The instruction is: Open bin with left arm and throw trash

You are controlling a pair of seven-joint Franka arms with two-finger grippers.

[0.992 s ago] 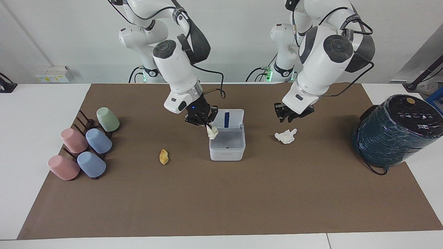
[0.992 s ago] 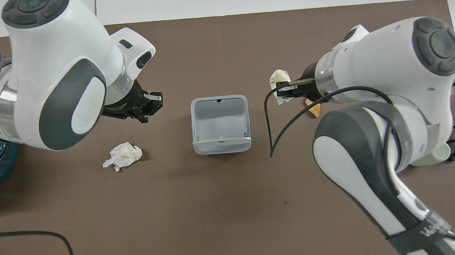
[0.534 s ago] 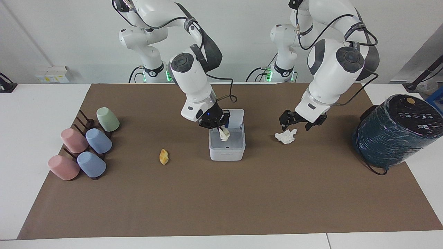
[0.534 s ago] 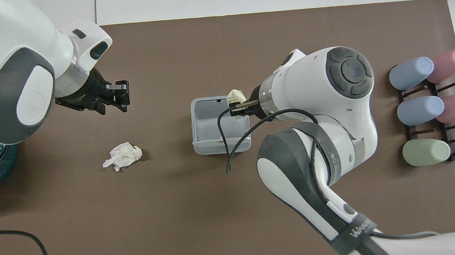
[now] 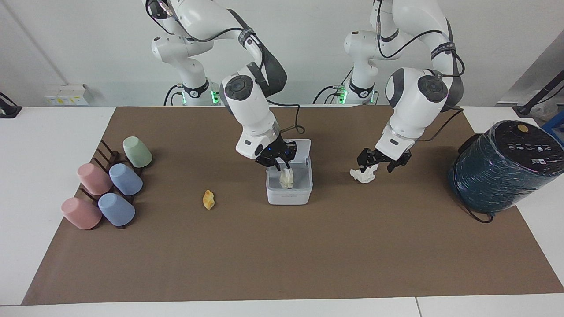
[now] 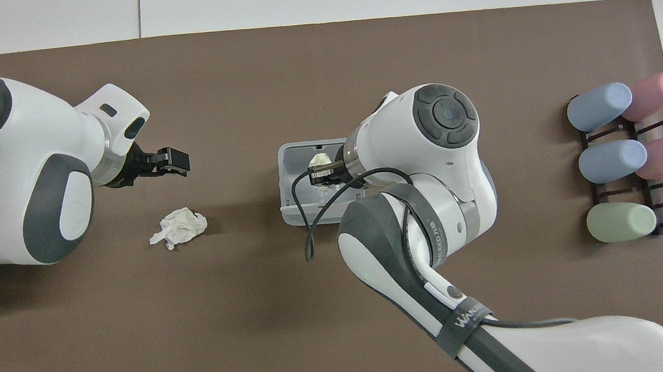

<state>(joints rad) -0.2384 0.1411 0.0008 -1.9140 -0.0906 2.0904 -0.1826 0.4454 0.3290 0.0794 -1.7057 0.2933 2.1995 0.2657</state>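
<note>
On a white table [image 5: 44,132], a brown paper mat [image 5: 282,255] under nearly everything.

Near the mat's edge at the right arm's end: a dark wire rack [image 5: 105,149] with five pastel plastic cups [image 5: 125,179] lying tilted on it, one green, two pink, two blue.

Between rack and mat centre: a small yellow-orange lump of trash [image 5: 208,199], alone on the mat, well apart from both grippers; hidden in the overhead view.

Around the mat's centre, somewhat toward the robots' edge: the small white square plastic bin [image 5: 288,196], lid swung up on the side nearer the robots. Right gripper [image 5: 280,164] low over the open bin. Directly beneath it, inside the bin's walls, a crumpled white tissue wad [image 5: 286,177]. Jaws partly open and still opening, letting that wad go.

Toward the left arm's end from the bin: a second crumpled white tissue wad [image 5: 363,175] on the mat. Left gripper [image 5: 377,166] well above it, jaws spread wide, nothing between them; not touching the wad.

At the mat's corner nearest the left arm's base: a big dark teal wrapped cylinder [image 5: 502,169], tilted, partly off the mat edge.
</note>
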